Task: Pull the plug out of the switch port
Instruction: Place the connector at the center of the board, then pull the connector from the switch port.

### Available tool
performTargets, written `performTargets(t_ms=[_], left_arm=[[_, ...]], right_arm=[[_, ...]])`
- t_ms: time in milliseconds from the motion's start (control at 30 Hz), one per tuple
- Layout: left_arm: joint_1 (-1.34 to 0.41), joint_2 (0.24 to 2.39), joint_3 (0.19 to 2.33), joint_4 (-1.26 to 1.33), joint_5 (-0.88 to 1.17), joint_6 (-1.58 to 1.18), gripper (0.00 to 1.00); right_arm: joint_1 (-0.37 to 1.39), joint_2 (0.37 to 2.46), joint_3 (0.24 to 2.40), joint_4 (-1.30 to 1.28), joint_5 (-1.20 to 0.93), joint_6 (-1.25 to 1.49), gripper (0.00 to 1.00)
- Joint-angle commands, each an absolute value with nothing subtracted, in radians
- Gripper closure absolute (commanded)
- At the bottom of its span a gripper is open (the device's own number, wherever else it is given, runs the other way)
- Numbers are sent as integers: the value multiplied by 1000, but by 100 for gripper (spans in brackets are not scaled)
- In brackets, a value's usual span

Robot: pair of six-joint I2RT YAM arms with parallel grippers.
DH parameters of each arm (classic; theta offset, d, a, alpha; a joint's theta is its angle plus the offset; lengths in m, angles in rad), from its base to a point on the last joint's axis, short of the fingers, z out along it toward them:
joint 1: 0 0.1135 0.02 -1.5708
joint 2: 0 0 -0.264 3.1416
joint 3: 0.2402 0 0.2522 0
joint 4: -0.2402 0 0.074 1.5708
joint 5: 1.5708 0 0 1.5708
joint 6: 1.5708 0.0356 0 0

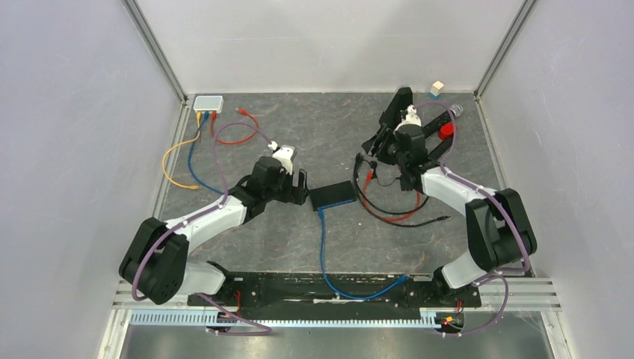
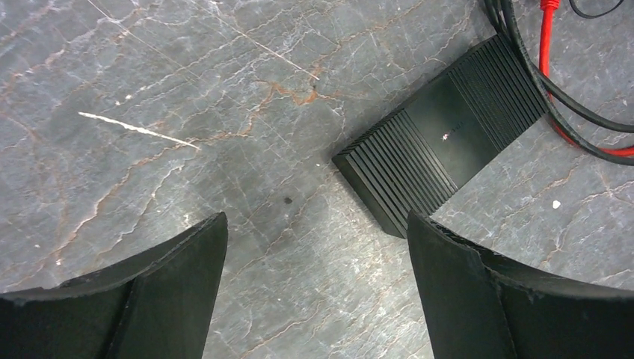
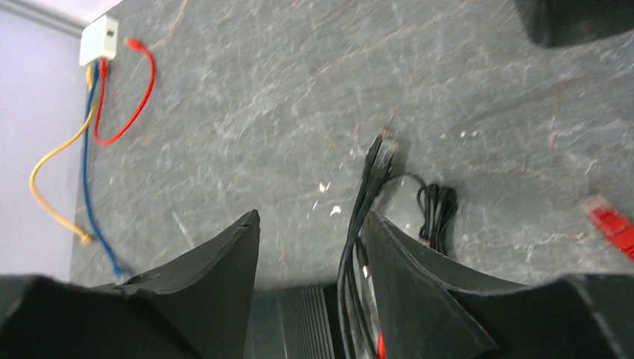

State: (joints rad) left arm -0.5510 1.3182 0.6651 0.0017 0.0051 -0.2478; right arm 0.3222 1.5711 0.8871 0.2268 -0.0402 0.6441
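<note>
- The switch (image 1: 333, 194), a flat black ribbed box, lies on the grey table (image 1: 299, 247) between the two arms.
- A blue cable (image 1: 323, 247) meets the switch at its near left corner and runs back toward the arm bases. The port itself is hidden from all three views.
- The black plug (image 3: 381, 153) is out of the switch. It sits clear of the box with its tip pointing away, just past the right claw's fingertips.
- The black cable (image 3: 350, 262) behind that plug runs back toward the switch along the inner face of one finger (image 3: 419, 284). I cannot tell whether it touches that finger.
- The right claw (image 3: 310, 217) is about half open and grips nothing.
- The left claw (image 2: 314, 224) is spread wide and empty, hanging just beside the left end of the switch.
- A red plug (image 3: 609, 221) lies loose on the table to the right of the black cable.
- A white box (image 1: 208, 103) sits in the far left corner, with a yellow cable (image 1: 170, 161), a second blue one and a red cable (image 1: 239, 138) leading into its near side.
</note>
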Motion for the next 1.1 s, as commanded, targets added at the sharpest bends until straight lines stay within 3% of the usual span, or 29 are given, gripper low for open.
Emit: performTargets(t_ms=[0, 400, 500, 900, 1067], left_arm=[[-542, 1348, 718, 18, 65, -295, 7], [-537, 1563, 837, -37, 171, -372, 19], [-537, 1623, 869, -59, 196, -423, 24], [-537, 1691, 842, -6, 167, -603, 29], [-538, 1701, 778, 58, 157, -658, 39]], right_arm=[[322, 1489, 776, 277, -196, 641, 43], [474, 1379, 501, 387, -304, 765, 44], [533, 1417, 493, 410, -310, 784, 44], [629, 1620, 516, 580, -361, 883, 47], [638, 1701, 520, 649, -386, 935, 48]])
